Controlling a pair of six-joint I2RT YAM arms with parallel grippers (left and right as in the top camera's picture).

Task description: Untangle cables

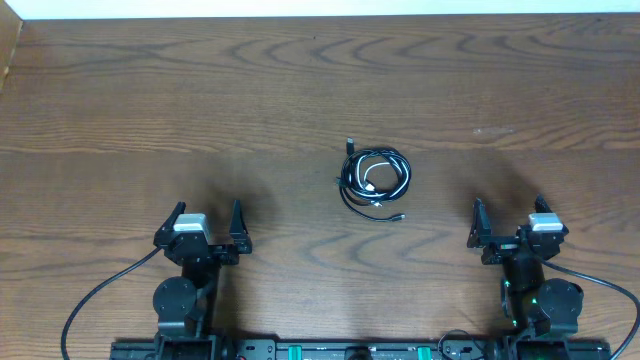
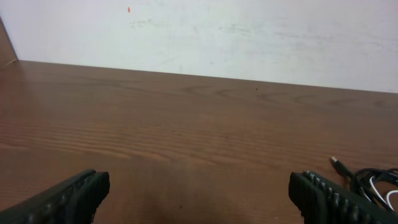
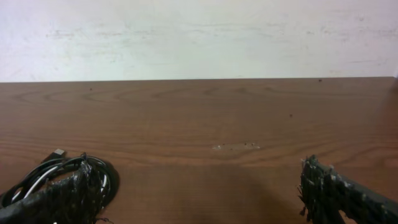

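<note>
The cables (image 1: 375, 180) lie coiled together in one small bundle at the middle of the wooden table, black loops wound with a white one, plug ends sticking out. My left gripper (image 1: 209, 226) rests near the front edge at left, open and empty, well clear of the bundle. My right gripper (image 1: 508, 222) rests at front right, also open and empty. In the left wrist view the cables (image 2: 373, 183) show at the far right beyond my gripper (image 2: 199, 190). From the right wrist the cables (image 3: 46, 175) sit at lower left, partly behind a fingertip of my gripper (image 3: 202, 183).
The wooden table (image 1: 200, 90) runs to a white wall (image 2: 249, 37) at the back. Thick black arm cables (image 1: 95, 295) trail from both grippers outward to the front edge.
</note>
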